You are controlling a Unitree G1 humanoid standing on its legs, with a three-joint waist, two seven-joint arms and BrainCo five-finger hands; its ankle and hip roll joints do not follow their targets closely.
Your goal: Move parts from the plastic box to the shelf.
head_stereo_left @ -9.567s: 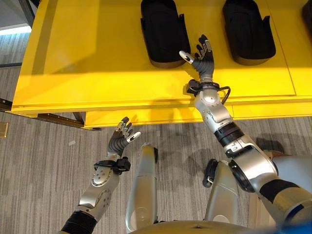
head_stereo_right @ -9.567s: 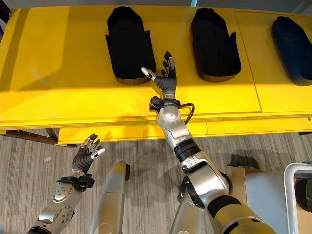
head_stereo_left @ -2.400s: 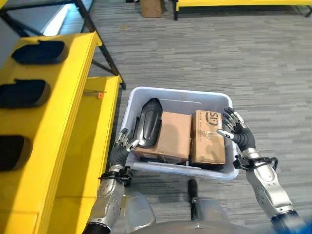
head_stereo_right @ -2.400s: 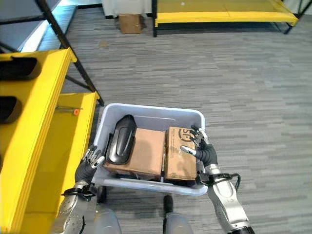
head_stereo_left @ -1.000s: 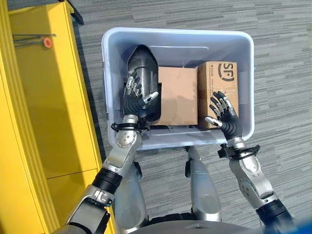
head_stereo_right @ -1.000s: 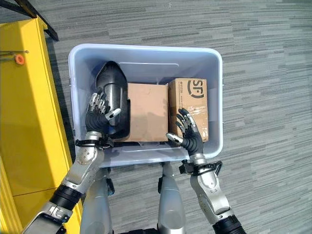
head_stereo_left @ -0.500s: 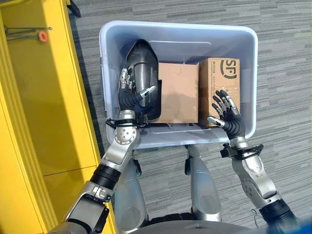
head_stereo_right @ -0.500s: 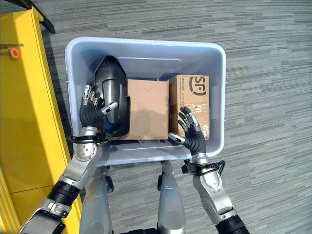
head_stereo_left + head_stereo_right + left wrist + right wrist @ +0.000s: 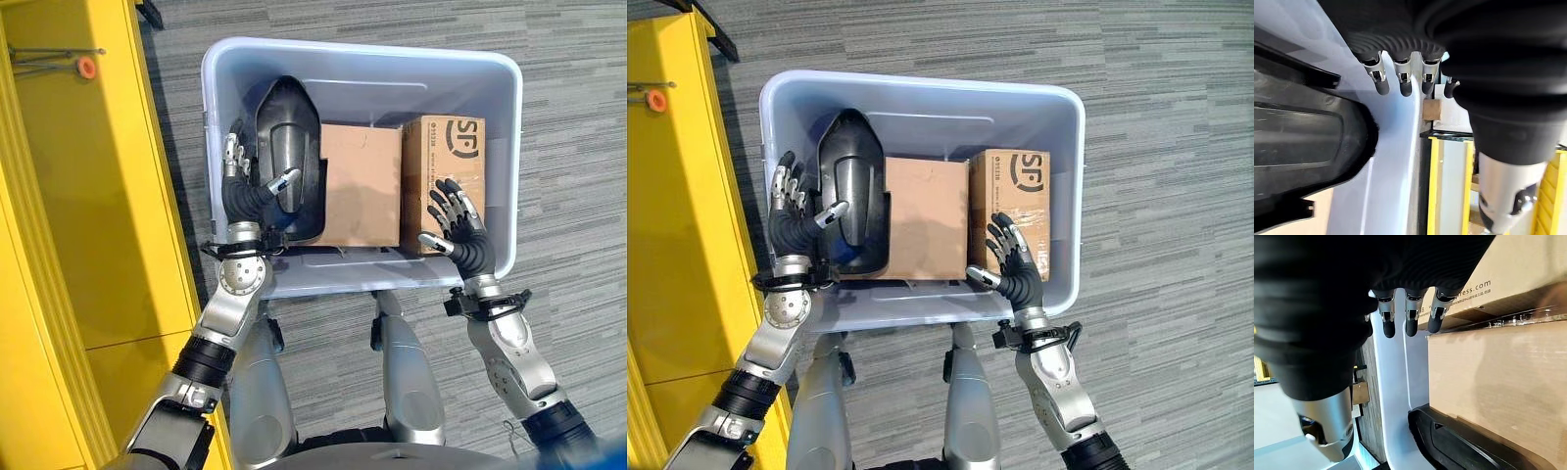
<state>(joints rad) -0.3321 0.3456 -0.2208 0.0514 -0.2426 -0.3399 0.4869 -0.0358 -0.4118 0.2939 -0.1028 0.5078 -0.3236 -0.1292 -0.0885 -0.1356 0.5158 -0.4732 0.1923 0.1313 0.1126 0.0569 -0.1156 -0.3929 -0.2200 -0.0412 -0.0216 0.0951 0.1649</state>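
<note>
Yellow shelf (image 9: 88, 196) ran along the far left of the head views, well apart from the work, with a small orange item (image 9: 87, 68) near its upper end.

Just right of it sat the pale blue plastic box (image 9: 362, 59) on grey carpet floor (image 9: 568, 117). Contents, left to right: one black moulded part (image 9: 289, 157) lying lengthwise against the left wall; a plain brown cardboard box (image 9: 361, 196) touching it; a narrower printed cardboard carton (image 9: 443, 176) beside that, near the right wall.

Left hand (image 9: 245, 191) hovered above the box at the part's left flank. Fingers spread and straight, held above the gap between the part and the box wall; thumb hung above the part's upper face. Left wrist view agreed: fingertips (image 9: 1400, 88) extended along the pale wall, black part alongside them, not yet clamped.

Right hand (image 9: 1014, 259) hovered over the near end of the printed carton, fingers splayed, holding nothing. Right wrist view showed the fingertips (image 9: 1409, 325) straight, above the carton's edge.

Judgement: pick step in hand, no grasp yet, part not yet lifted. Next move likely calls for fingers to curl under the part's left edge against the thumb, then a lift clear of the rim. The tight gap at the wall may limit finger travel; the right hand could steady the far side.
</note>
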